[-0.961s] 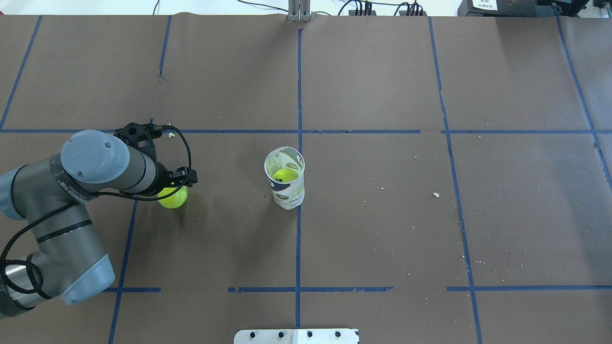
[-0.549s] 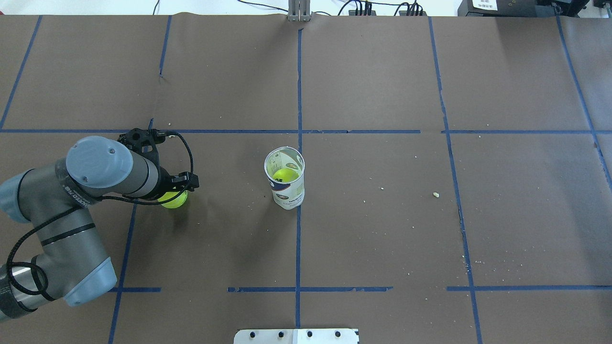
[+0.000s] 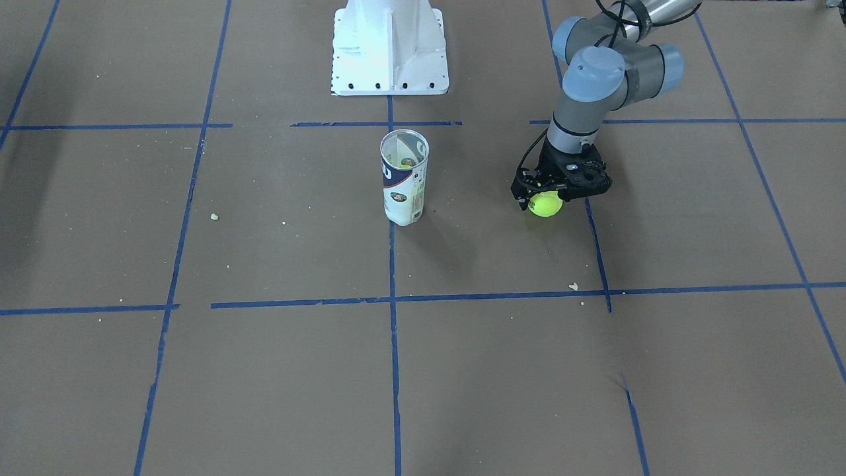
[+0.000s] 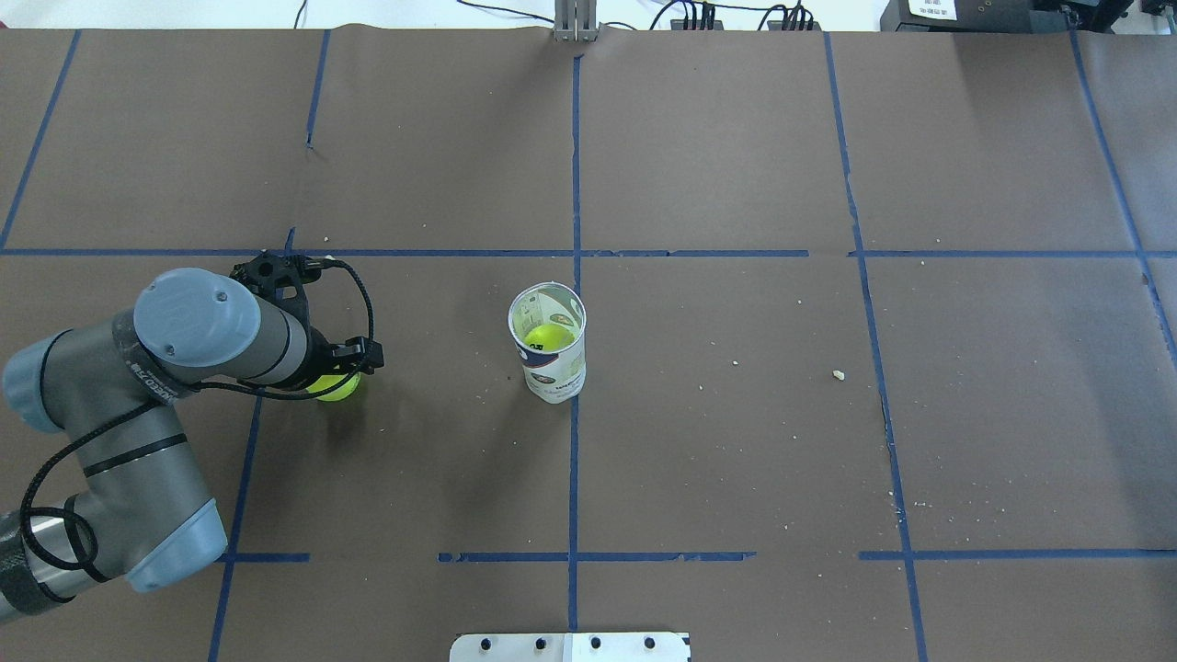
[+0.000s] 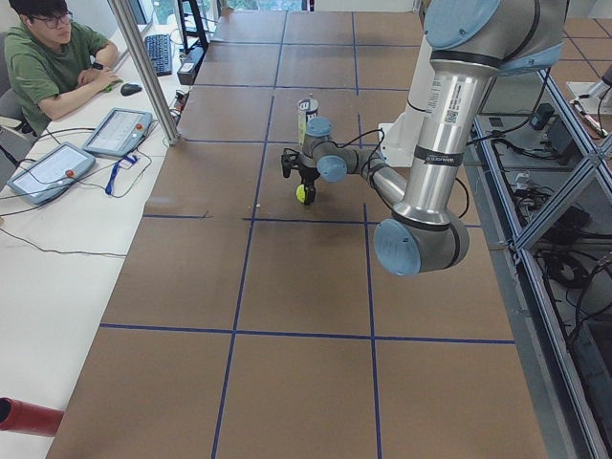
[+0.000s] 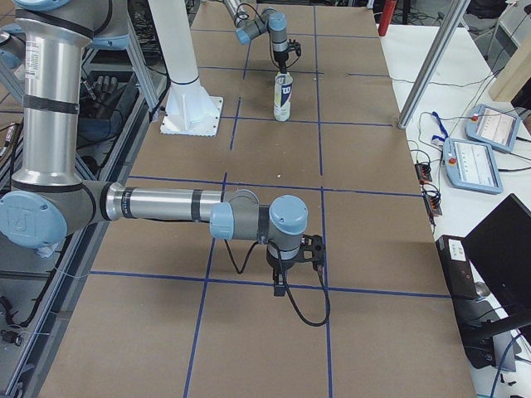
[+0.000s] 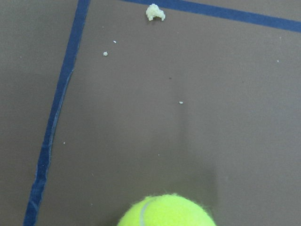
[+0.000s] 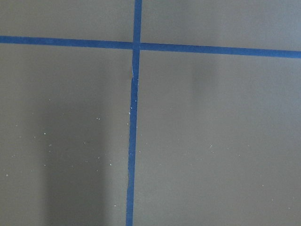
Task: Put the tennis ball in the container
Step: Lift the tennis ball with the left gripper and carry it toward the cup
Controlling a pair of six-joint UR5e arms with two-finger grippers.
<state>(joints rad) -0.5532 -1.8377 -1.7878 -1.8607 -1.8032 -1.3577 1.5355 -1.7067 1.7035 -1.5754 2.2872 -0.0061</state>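
Note:
A loose tennis ball [image 4: 338,387] lies on the brown table left of centre, also seen as the tennis ball [image 3: 545,205] and, at the bottom edge of the left wrist view, the tennis ball [image 7: 165,212]. My left gripper [image 3: 554,196] points down right over it, open, with a finger on either side of the ball's top. The container [image 4: 549,345] stands upright at the table's middle, open end up, with another yellow-green ball [image 4: 548,336] inside. My right gripper [image 6: 290,278] shows only in the exterior right view, low over bare table, and is open.
The white pedestal [image 3: 390,49] stands behind the tube on the robot's side. Blue tape lines cross the table and small crumbs [image 7: 155,12] lie about. An operator [image 5: 48,57] sits at a side desk with tablets [image 5: 117,131].
My left gripper has come down and a little rightwards over the loose ball, hiding more of it from above. The ball and the tube have stayed in place.

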